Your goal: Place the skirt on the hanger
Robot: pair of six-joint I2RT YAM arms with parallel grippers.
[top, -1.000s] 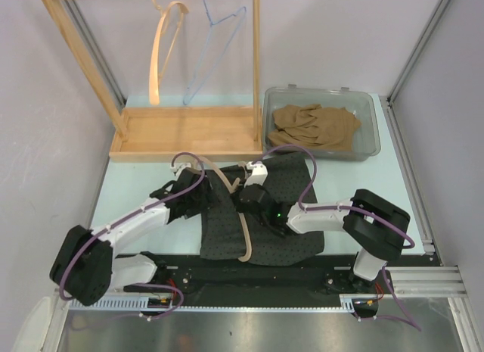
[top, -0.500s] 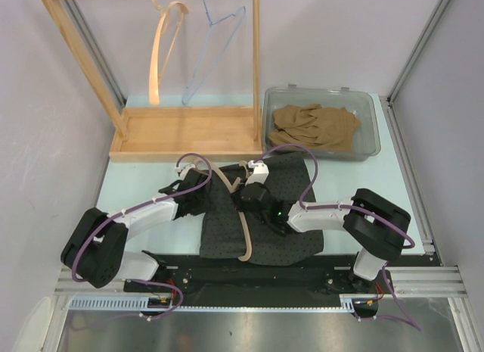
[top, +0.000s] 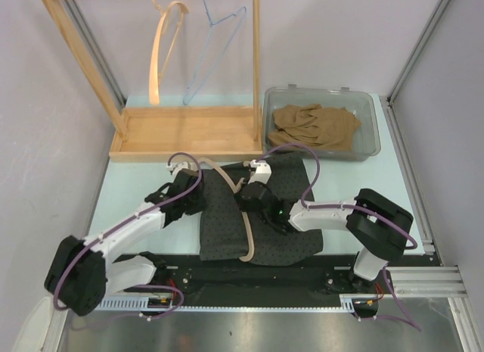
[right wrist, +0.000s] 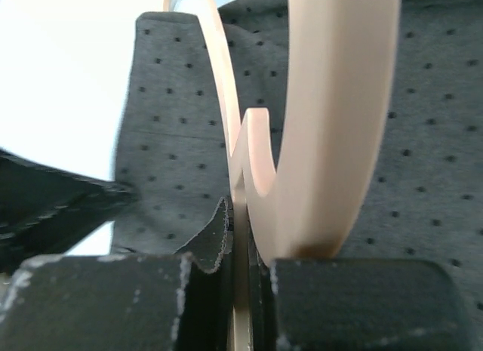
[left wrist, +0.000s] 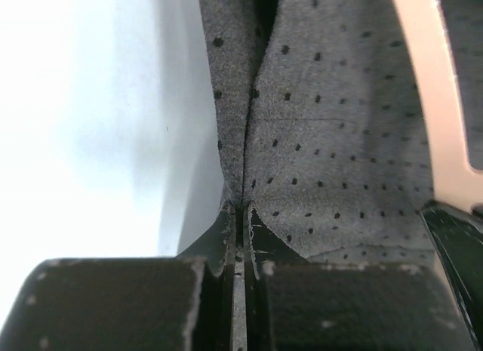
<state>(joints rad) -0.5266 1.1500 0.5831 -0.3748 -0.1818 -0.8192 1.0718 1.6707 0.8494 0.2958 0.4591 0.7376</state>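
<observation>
The skirt [top: 265, 219] is dark grey with small black dots and lies flat on the table in front of the arms. A pale wooden hanger [top: 246, 235] lies across it. My left gripper [top: 198, 203] is at the skirt's left edge. In the left wrist view the gripper [left wrist: 241, 215] is shut on a pinched fold of the skirt [left wrist: 332, 140], with the hanger [left wrist: 441, 124] at the right. My right gripper [top: 243, 197] is over the skirt's upper middle. In the right wrist view the gripper [right wrist: 243, 238] is shut on the thin edge of the hanger [right wrist: 332, 102], above the skirt [right wrist: 173, 140].
A wooden rack [top: 185, 132] stands at the back left, holding a wooden hanger [top: 160, 53] and a blue wire hanger [top: 215, 45]. A clear bin [top: 370, 140] at the back right holds tan cloth [top: 314, 125]. The arm bases sit on a black rail along the near edge.
The left gripper has stayed at the skirt's left edge and closed on the fabric. The right gripper has kept its hold on the hanger in the same place.
</observation>
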